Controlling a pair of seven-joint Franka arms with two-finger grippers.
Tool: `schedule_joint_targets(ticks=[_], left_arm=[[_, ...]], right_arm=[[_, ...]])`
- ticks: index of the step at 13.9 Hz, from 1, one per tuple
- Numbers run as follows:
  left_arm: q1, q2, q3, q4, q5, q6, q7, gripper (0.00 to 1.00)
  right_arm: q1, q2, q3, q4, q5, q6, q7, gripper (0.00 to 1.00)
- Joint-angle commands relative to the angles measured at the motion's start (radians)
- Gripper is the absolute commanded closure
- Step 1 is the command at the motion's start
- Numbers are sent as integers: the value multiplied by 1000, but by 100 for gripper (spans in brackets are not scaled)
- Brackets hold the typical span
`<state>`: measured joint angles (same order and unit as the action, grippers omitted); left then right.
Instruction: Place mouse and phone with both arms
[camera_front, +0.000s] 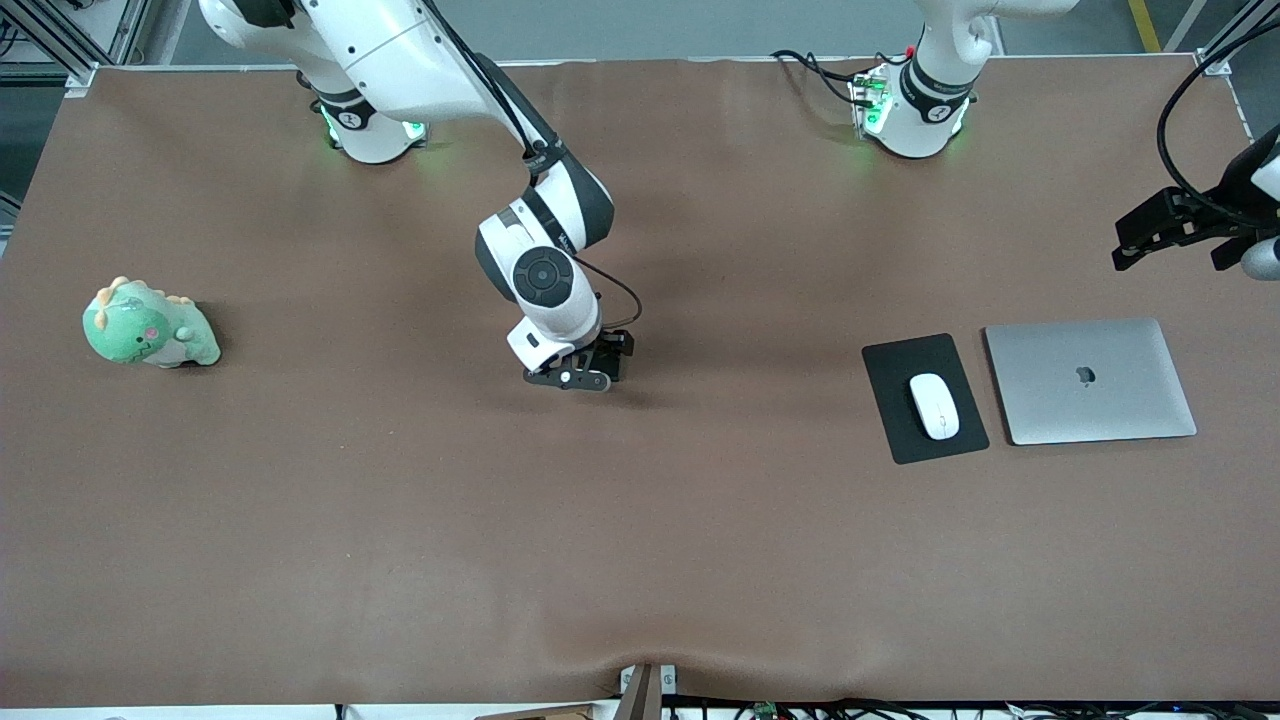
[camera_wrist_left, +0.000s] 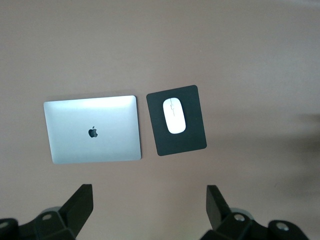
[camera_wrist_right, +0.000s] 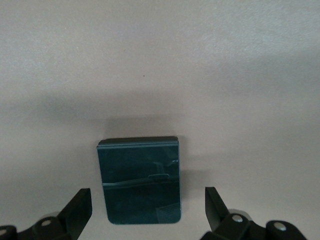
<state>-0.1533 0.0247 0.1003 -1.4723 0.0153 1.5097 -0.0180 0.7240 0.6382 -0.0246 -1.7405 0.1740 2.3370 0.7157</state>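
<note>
The white mouse (camera_front: 933, 405) lies on a black pad (camera_front: 900, 420) beside a closed laptop; it also shows in the left wrist view (camera_wrist_left: 174, 115). My left gripper (camera_front: 1135, 245) is open and empty, high in the air near the laptop; in its own view (camera_wrist_left: 148, 210) the fingers stand wide apart. My right gripper (camera_front: 580, 378) is low over the middle of the table and hides the phone in the front view. In the right wrist view the black phone (camera_wrist_right: 139, 180) lies flat on the table between the open fingers of the right gripper (camera_wrist_right: 147, 210).
A silver closed laptop (camera_front: 1090, 380) lies toward the left arm's end of the table, beside the pad (camera_wrist_left: 176, 142). A green dinosaur plush (camera_front: 150, 325) sits toward the right arm's end. A brown cloth (camera_front: 640, 550) covers the table.
</note>
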Motion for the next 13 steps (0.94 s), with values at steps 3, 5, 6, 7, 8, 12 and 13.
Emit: schedule_joint_targets(ticks=[3,5,6,7,8,12,13], left_arm=[[-19,-28,7,-31,-12,-5,-2,0],[-23,-28,7,-29,-8,-5,-7,0],[-23,-28,7,-31,-8,-5,-7,0],[-23,-26,7,-33,-5,-8,-7,0],[-20,-26,7,-33,-3,-9,-7,0],[-16,-23,9,-33,0,-9,-11,0],[-14,-23,9,-33,0,-9,-19,0]], right_arm=[[14,32,3,1,18,59,18,0],[17,40,3,2,16,62,18,0],[20,46,2,2,15,74,18,0],[20,50,3,1,15,93,18,0],[20,55,3,1,15,103,18,0],[35,66,2,1,10,107,16,0],[37,66,0,-1,6,104,16,0]])
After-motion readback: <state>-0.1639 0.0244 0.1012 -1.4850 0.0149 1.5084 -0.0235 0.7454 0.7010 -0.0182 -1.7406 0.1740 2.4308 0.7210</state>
